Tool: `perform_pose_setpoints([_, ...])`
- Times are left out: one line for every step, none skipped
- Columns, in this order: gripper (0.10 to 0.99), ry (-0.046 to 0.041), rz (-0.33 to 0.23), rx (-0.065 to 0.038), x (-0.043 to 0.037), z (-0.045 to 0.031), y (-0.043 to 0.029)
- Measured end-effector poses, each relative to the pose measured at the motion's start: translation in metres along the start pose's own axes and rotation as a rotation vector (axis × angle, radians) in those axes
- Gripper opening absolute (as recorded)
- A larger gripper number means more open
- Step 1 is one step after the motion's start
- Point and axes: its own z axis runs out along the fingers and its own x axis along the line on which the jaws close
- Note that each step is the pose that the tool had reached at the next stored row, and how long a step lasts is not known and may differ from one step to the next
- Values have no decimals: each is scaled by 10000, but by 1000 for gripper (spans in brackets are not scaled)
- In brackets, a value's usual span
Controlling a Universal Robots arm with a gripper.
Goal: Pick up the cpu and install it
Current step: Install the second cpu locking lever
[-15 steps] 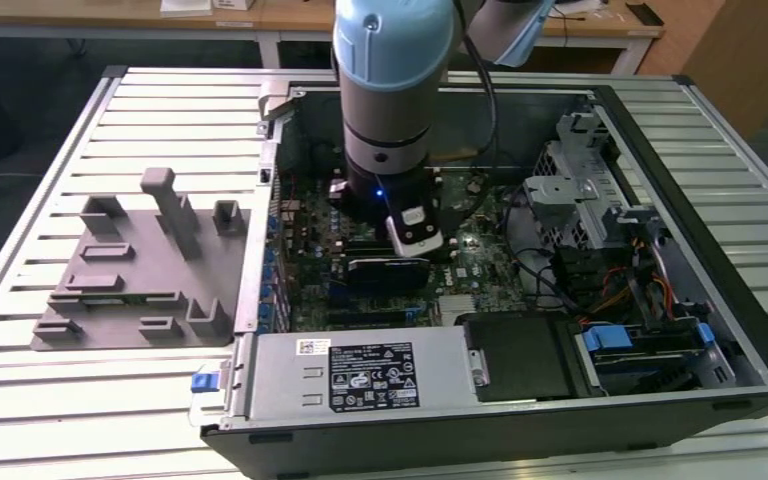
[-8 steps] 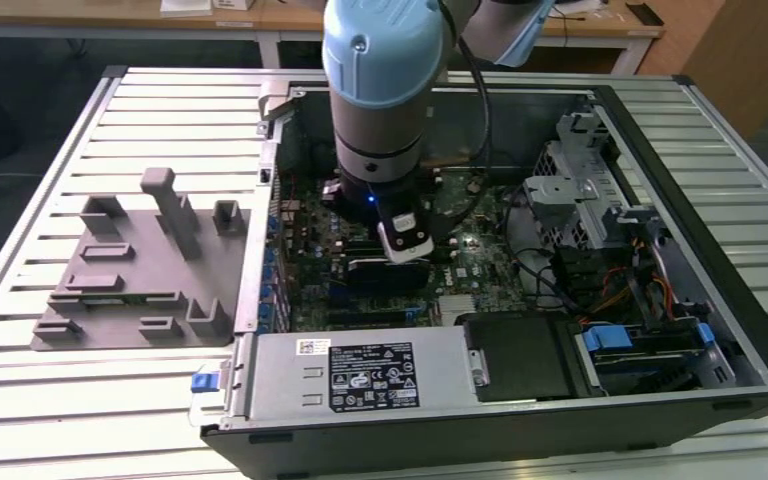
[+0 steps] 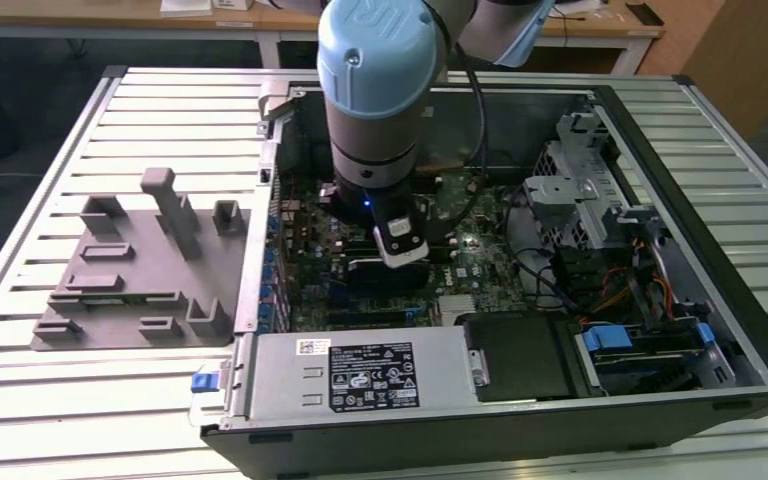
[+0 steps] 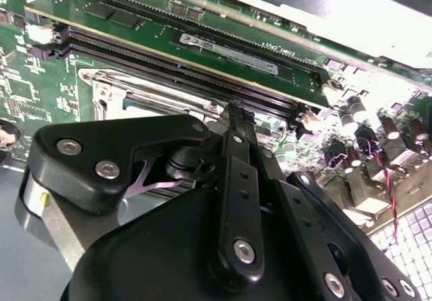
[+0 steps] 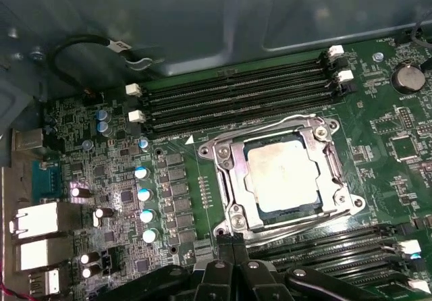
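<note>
The cpu (image 5: 284,175) sits inside the metal socket frame (image 5: 229,179) on the green motherboard (image 5: 101,179), between two banks of black memory slots (image 5: 236,95). The gripper (image 4: 235,112) hangs just above the socket, its fingers (image 4: 237,152) pressed together and holding nothing. In the exterior view, a white label (image 3: 371,378) on the power supply (image 3: 357,375) carries print too small to read.

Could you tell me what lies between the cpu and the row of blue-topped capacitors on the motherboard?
In the first wrist view, the socket's metal frame and a column of small grey components lie between the cpu and the capacitors.
</note>
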Motion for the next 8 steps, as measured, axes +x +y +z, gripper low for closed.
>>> perform_pose_setpoints([106, 4, 0, -19, 0, 6, -2])
perform_pose_setpoints([106, 8, -1, -38, 1, 13, -4])
perform_pose_setpoints([106, 13, 0, -55, 4, 20, -7])
perform_pose_setpoints([106, 17, 1, -75, 7, 28, -10])
perform_pose_setpoints([106, 21, 1, -95, 9, 36, -13])
perform_pose_setpoints([106, 26, 1, -115, 10, 43, -15])
perform_pose_setpoints([106, 32, 3, -143, 12, 50, -17])
perform_pose_setpoints([106, 41, 4, -177, 14, 54, -20])
